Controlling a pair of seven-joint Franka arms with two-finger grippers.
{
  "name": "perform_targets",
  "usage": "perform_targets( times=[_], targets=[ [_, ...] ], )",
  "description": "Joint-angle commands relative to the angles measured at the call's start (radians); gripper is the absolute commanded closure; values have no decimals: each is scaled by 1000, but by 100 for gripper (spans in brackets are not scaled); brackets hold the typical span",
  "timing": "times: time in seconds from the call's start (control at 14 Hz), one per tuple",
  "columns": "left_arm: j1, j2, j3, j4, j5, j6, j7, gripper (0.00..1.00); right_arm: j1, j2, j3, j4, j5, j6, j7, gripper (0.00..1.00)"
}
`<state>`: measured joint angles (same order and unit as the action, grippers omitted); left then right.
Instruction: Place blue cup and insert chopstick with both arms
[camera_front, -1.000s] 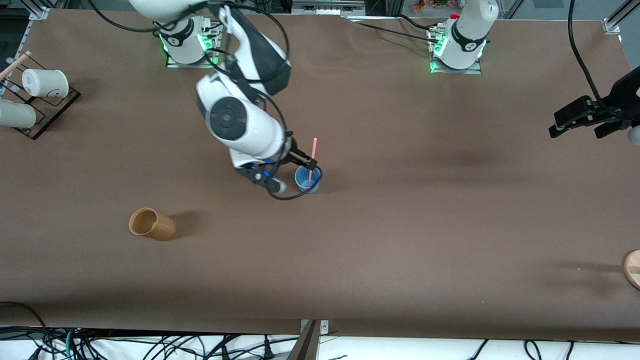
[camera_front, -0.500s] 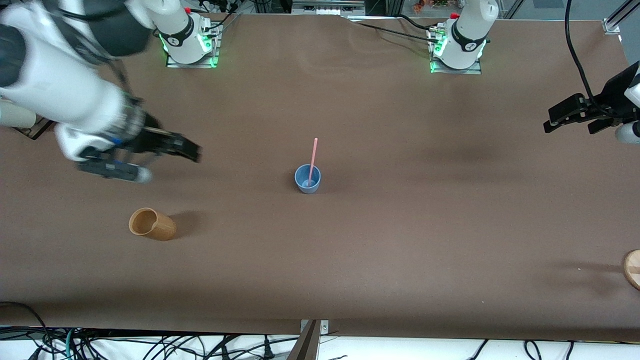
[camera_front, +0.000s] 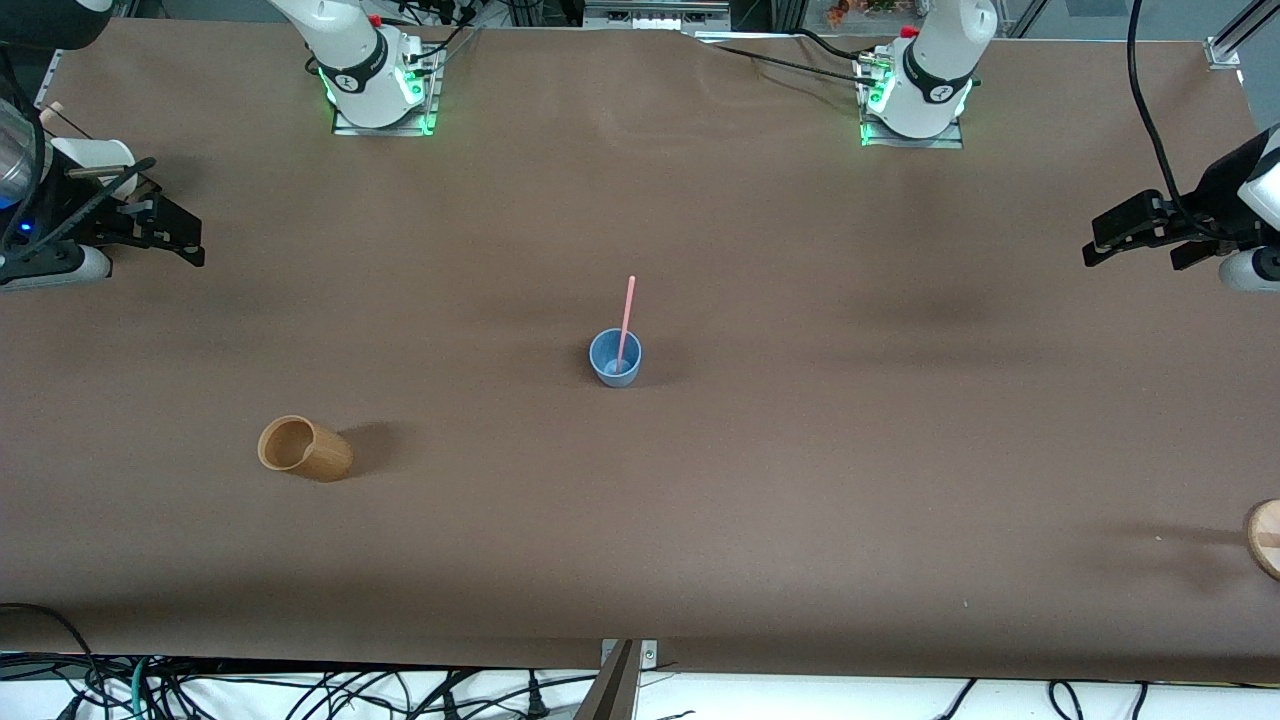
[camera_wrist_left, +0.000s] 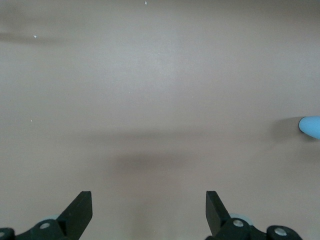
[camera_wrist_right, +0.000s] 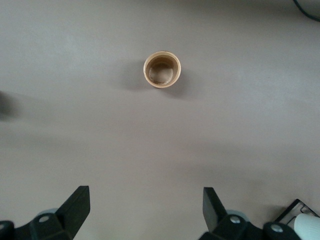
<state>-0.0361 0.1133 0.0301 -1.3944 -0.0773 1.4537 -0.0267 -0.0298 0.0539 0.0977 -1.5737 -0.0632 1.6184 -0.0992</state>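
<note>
Currently the blue cup stands upright mid-surface, the chopstick inside it, leaning toward 12 o'clock. Both look light; the cup would tip easily, so grip low on its wall. The tan cup sits at its 8 o'clock. Left end effector and right end effector hover at the surface ends, fingers apart, empty.

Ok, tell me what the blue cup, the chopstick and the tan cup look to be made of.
Blue cup: probably plastic, judging by its even light-blue colour and smooth matte wall. Chopstick: uniform pale pink, thin and straight; plastic or painted wood, cannot tell. Tan cup: wood-like brown, possibly bamboo or wood-look plastic.
</note>
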Motion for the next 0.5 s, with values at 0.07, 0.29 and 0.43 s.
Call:
perform_targets(
  times=[0.07,0.29,0.43],
  targets=[
    [2,-11,-4,-15,25,8,25,0,1,-13,-7,1,-18,-41,-19,0],
    [1,-9,-4,-15,22,8,25,0,1,-13,-9,4,-15,-55,-20,0],
    [2,-9,-4,-15,24,8,25,0,1,-16,-9,8,-13,-71,-17,0]
  ],
)
